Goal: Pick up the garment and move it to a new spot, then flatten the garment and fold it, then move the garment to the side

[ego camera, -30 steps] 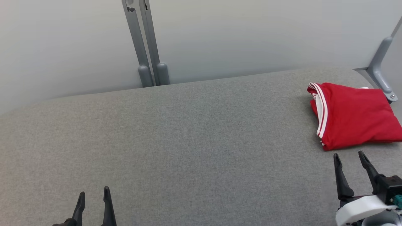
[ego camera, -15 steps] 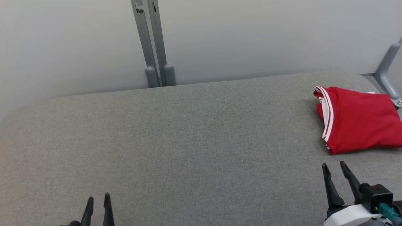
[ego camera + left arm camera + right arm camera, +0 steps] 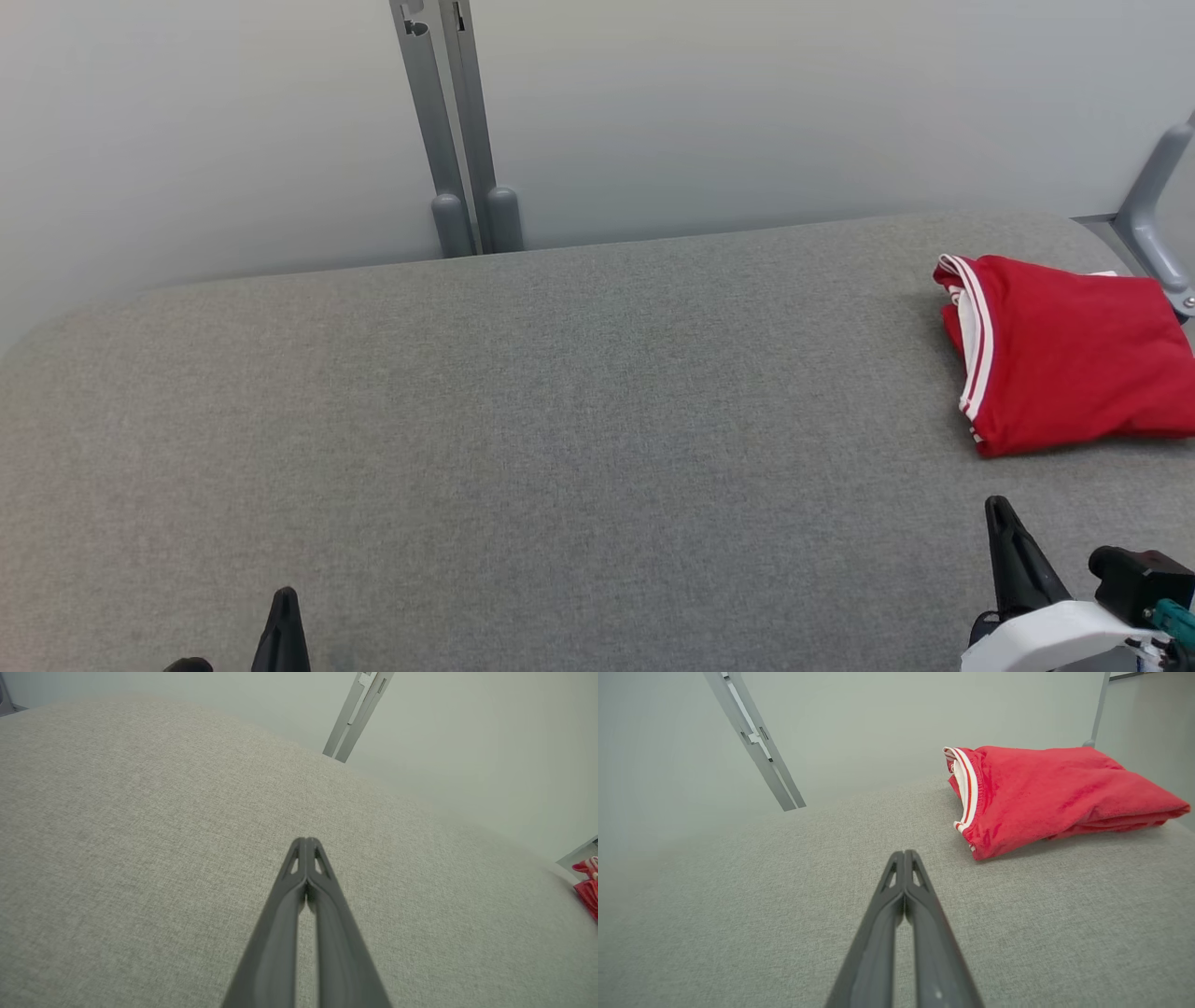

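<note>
One folded red garment [image 3: 1064, 355] lay at the table's [image 3: 560, 420] far right edge, apart from both arms. The right end effector [image 3: 999, 509] and the left end effector [image 3: 285, 597], spread a second before, had pinched together on nothing; the task looked finished.

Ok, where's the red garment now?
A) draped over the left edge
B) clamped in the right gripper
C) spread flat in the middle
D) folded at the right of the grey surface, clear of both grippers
D: the red garment lies folded on the grey surface, with a gap between it and the shut right gripper.
</note>
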Tool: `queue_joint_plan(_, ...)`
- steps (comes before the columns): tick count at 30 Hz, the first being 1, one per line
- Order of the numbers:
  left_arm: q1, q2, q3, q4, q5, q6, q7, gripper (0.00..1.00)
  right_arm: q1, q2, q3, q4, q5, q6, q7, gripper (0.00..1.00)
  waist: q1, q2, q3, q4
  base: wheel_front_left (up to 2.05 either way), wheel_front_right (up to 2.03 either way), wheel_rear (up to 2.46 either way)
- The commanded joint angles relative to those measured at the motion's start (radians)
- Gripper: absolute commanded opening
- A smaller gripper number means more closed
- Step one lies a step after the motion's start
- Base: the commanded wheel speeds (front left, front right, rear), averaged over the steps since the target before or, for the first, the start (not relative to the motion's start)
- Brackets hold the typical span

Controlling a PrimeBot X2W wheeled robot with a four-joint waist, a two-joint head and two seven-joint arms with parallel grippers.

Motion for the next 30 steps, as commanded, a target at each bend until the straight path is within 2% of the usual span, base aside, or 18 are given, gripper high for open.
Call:
queue_joint_plan(1,-0.035,0.003,0.009,-0.017,-0.041,-0.008,0.009,0.00,-0.031,-0.003,-0.008,-0.012,0.047,0.000,0.008,0.00,0.0000,0.0000,0.001,0.000,0.00,0.00,0.00)
queue_joint_plan(30,-0.124,0.006,0.045,-0.020,-0.432,-0.034,0.119,0.00,-0.098,0.027,-0.037,0.001,0.495,0.000,0.120,0.00,0.0000,0.0000,0.015,0.002,0.00,0.00,0.00)
